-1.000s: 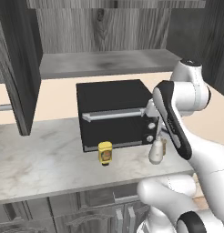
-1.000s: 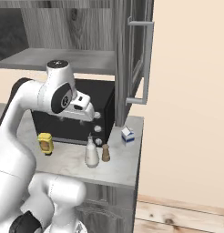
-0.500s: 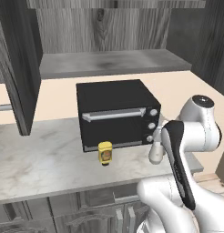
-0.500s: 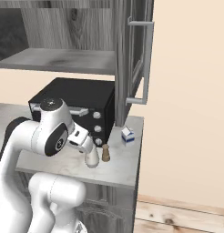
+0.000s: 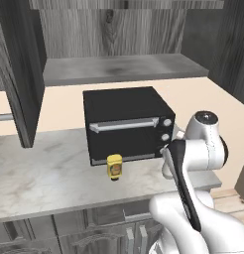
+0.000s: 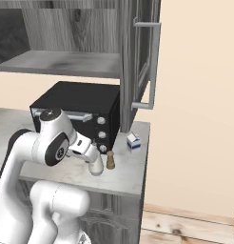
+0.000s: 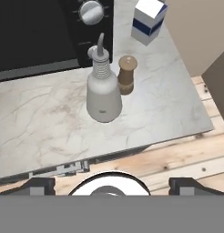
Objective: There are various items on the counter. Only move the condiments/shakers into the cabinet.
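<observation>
Seen from the hand view, the white narrow-necked bottle (image 7: 104, 88) stands upright on the marble counter (image 7: 41, 118), with the brown wooden shaker (image 7: 126, 75) just beside it. My gripper (image 7: 113, 184) hangs open above and in front of them, fingertips wide apart and holding nothing. The blue-and-white box (image 7: 148, 21) stands farther back by the wall. In the right base view the bottle (image 6: 96, 167), shaker (image 6: 110, 161) and box (image 6: 133, 141) sit at the counter's right end. The yellow squeeze bottle (image 5: 114, 166) stands in front of the oven. The cabinet shelf (image 5: 119, 69) is above.
A black toaster oven (image 5: 124, 124) takes up the back of the counter (image 5: 44, 173), close behind the bottle. The cabinet's dark doors (image 5: 20, 74) (image 6: 138, 62) stand open on both sides. The counter edge and wooden floor (image 7: 177, 154) lie right of the shaker.
The arm has swung down from in front of the oven to low over the counter's right end. The jaws have stayed open. The items have not moved.
</observation>
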### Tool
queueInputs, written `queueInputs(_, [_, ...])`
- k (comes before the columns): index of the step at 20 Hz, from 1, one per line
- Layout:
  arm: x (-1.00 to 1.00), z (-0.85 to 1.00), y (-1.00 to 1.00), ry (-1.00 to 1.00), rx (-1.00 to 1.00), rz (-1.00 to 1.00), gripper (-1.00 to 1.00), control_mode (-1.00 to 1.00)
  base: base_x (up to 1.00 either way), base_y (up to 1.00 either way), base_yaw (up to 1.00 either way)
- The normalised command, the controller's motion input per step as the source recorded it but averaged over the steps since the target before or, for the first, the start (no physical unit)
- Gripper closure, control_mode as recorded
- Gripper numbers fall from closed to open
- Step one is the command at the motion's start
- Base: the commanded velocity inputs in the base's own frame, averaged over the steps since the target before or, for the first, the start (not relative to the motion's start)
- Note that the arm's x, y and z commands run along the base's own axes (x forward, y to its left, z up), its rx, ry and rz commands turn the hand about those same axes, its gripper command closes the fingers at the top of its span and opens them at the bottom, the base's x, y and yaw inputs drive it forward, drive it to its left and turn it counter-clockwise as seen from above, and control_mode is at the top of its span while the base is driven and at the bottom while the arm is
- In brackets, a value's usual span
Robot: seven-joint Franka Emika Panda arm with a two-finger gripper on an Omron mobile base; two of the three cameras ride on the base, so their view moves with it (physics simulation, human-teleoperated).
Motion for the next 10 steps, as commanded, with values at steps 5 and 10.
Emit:
queueInputs(5, [0.14, -0.2, 0.0, 0.0, -0.04, 0.01, -1.0, -1.0, 0.0, 0.0, 0.0])
queueInputs(10, [0.05, -0.23, -0.01, -0.04, -0.01, 0.14, -1.0, -1.0, 0.0, 0.0, 0.0])
